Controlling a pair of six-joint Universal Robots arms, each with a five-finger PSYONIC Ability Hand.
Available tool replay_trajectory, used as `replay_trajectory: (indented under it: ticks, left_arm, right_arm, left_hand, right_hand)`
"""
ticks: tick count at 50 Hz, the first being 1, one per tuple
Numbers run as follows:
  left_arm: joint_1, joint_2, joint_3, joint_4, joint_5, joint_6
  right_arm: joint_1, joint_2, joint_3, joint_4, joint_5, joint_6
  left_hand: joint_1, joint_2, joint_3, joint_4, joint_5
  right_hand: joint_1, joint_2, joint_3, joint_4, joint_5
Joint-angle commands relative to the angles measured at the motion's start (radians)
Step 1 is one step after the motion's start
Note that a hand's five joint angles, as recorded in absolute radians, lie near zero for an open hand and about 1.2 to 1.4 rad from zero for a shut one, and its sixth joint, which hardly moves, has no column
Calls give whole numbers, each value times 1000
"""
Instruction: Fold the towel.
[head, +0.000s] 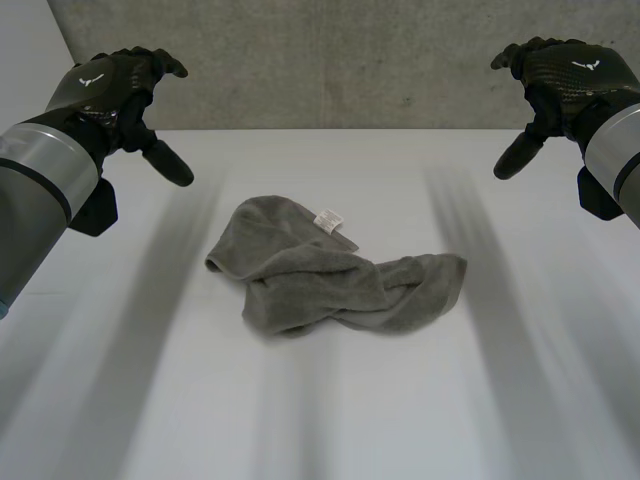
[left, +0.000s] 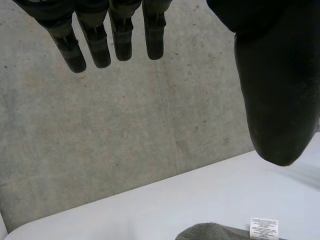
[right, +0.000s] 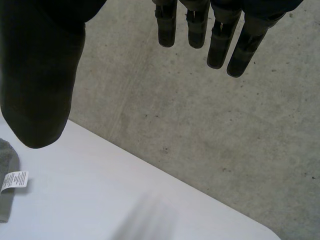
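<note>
Left hand (head: 115, 85) at ten o'clock and right hand (head: 565, 75) at two o'clock hover wide and empty above the crumpled towel (head: 330, 280) mid-way across the table (head: 320, 420), so pinching opposite corners and spreading it flat first looks wisest.

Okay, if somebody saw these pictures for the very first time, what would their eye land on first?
The crumpled grey towel lies in a heap in the middle of the white table, with a small white label at its far edge. The black left hand and right hand hang raised and open to either side of it, touching nothing.
</note>
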Motion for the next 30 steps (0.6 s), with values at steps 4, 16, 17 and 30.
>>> replay_trajectory:
  ticks: [4, 16, 17, 30]
  left_arm:
    - [-3, -13, -5, 0, 6, 3]
    - [-105, -92, -135, -6, 38, 165]
    - [-105, -92, -135, -6, 38, 166]
    - [-115, -390, -128, 230, 29, 216]
  right_arm:
    - [2, 0, 9, -6, -11, -2]
    - [-12, 192, 1, -2, -419, 113]
    - [-12, 193, 1, -2, -419, 113]
    - [57, 602, -189, -13, -408, 225]
  left_hand:
    - [-64, -56, -58, -66, -36]
    - [-53, -44, -58, -66, -24]
    - [-53, -44, -58, -66, -24]
    - [-38, -30, -58, -66, -9]
  right_hand:
    - [-64, -77, -53, -76, -63]
    - [-64, -77, -53, -76, -63]
    - [-64, -77, -53, -76, -63]
    - [-64, -77, -53, -76, -63]
